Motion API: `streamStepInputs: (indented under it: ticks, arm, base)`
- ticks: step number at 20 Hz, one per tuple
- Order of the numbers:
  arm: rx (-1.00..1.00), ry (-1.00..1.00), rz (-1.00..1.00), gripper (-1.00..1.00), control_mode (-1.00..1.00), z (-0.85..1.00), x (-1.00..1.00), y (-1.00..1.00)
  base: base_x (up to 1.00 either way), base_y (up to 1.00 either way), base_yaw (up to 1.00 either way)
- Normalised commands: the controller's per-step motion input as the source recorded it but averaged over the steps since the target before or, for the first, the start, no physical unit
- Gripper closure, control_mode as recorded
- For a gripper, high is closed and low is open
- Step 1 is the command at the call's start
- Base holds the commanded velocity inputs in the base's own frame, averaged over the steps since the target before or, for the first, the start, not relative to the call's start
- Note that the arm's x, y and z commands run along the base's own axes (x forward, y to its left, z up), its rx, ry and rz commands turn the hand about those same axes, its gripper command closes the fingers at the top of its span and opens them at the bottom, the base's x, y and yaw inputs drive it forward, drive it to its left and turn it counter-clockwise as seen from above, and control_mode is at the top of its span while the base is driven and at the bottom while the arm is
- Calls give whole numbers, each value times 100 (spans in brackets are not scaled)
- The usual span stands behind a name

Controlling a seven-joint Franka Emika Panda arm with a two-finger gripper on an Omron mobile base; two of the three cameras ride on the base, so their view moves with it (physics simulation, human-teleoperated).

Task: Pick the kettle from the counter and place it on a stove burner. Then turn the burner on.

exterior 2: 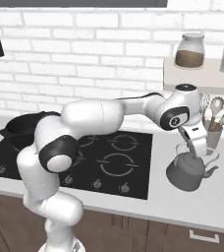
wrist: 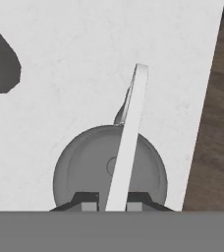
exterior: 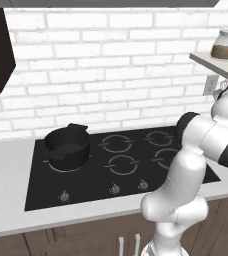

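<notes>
Reaching down over the counter [exterior 2: 222,202], the gripper [wrist: 110,204] straddles the kettle's [exterior 2: 185,172] arched handle [wrist: 126,142], a fingertip on either side; whether they are pinching it cannot be told. The kettle sits directly beneath the gripper, right of the black cooktop [exterior 2: 133,142], whose burner rings [exterior 2: 118,164] lie off to the gripper's side.

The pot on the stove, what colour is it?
Black; the pot shows best in the left base view.
</notes>
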Motion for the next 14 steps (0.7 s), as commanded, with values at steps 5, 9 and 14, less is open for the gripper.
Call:
streamStepInputs:
  ticks: [5,9,14]
  arm:
    - [-11,-13,-13,100,-100,29,-7,91]
    - [-11,-5,-18,100,-100,20,-2,100]
    - [-12,-10,-18,100,-100,22,0,100]
  base:
    - [0,0,0]
    - [0,0,0]
    - [0,0,0]
